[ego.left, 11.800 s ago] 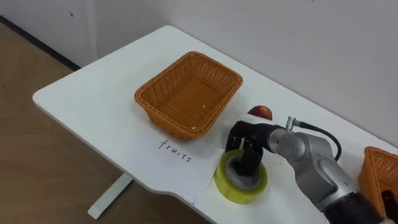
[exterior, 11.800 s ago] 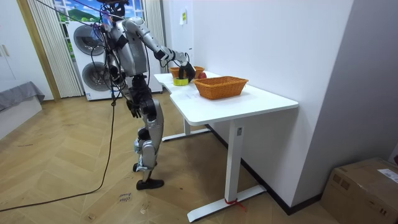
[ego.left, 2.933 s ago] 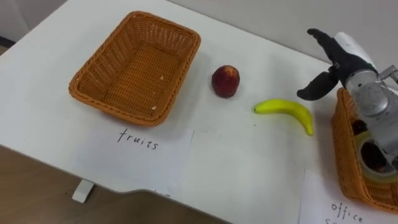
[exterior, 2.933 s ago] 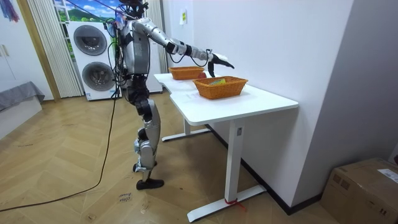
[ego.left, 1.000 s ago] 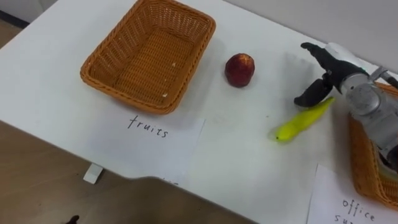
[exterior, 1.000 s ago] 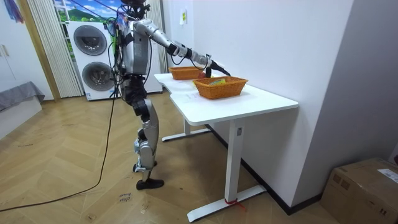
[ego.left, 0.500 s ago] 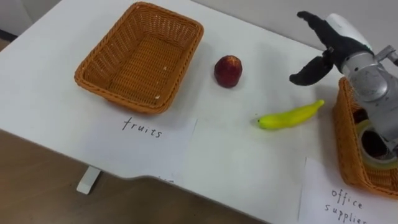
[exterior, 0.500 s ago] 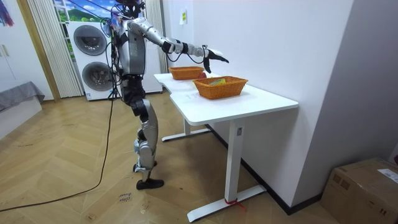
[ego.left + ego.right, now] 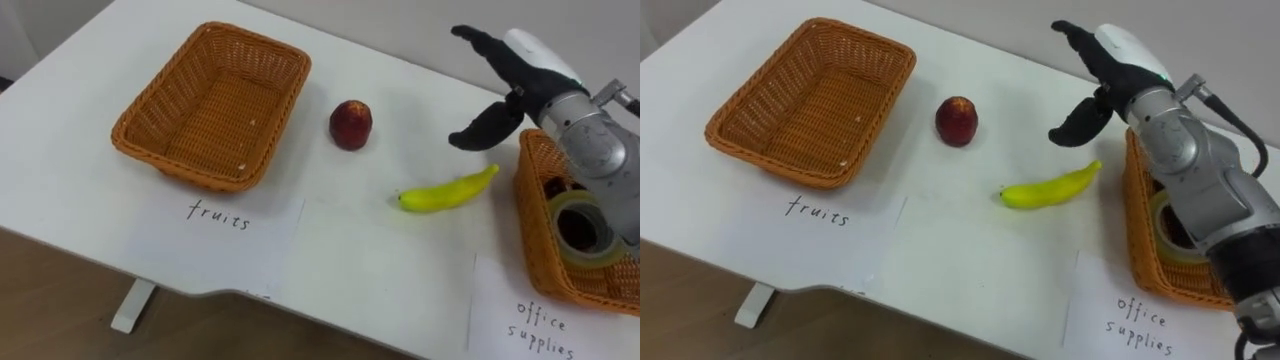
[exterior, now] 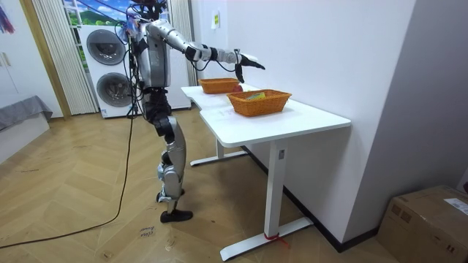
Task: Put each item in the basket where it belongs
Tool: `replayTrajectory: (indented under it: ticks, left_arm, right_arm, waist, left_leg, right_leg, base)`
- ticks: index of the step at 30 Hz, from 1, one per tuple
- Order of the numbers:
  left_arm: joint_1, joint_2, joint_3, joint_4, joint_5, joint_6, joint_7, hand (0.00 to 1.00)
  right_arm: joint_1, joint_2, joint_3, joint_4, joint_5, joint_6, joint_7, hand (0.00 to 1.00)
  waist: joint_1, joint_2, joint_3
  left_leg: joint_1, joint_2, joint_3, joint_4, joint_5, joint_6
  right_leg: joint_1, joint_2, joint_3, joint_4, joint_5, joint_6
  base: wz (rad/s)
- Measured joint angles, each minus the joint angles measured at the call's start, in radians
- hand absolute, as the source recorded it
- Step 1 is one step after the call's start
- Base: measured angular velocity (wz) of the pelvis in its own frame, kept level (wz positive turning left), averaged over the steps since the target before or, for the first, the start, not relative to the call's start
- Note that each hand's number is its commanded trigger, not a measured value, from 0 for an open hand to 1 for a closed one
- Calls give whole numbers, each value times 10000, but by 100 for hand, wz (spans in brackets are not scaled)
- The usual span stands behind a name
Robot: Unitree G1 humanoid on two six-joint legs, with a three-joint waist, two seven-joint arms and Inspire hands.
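**Banana (image 9: 447,190) turned on the table (image 9: 330,250) and let go; not yet sorted.**

Lying loose between the red fruit (image 9: 351,123) and the right-hand basket (image 9: 527,230), one tip near that basket's wall. Swung round from its lie of a few seconds ago by a nudge from the right hand (image 9: 517,80). Hand now lifted clear above it, fingers spread, thumb apart, holding nothing. Roll of tape (image 9: 556,222) already in the right-hand basket; left-hand basket (image 9: 190,172) bare. Judged a repositioning rather than a pick: both fruits left to carry across to the left-hand basket.
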Motion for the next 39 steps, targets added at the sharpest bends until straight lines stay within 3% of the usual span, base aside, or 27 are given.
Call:
replayTrajectory:
  ticks: [25,35,39]
  left_arm:
    - [10,28,4,10,-10,-179,-443,0]
    - [-271,86,351,10,16,-178,-600,0]
    - [-263,166,351,10,13,-177,-613,0]
  right_arm:
    - [753,-16,38,-245,210,-62,1960,0]
    - [930,-16,81,-369,154,26,2866,0]
    - [1249,-24,99,-341,139,50,3163,0]
  waist:
    - [66,-106,37]
    - [78,-167,42]
    - [242,-233,33]
  left_leg:
    - [-63,10,23,-59,-3,-1]
    - [-100,8,-44,-37,-4,-3]
    - [-91,4,-44,-37,-4,-3]
  right_leg:
    - [-26,30,16,-164,30,6]
    - [-25,36,-39,-170,31,8]
    - [-27,40,-18,-169,31,8]
  base:
    - [0]
    - [0]
    - [0]
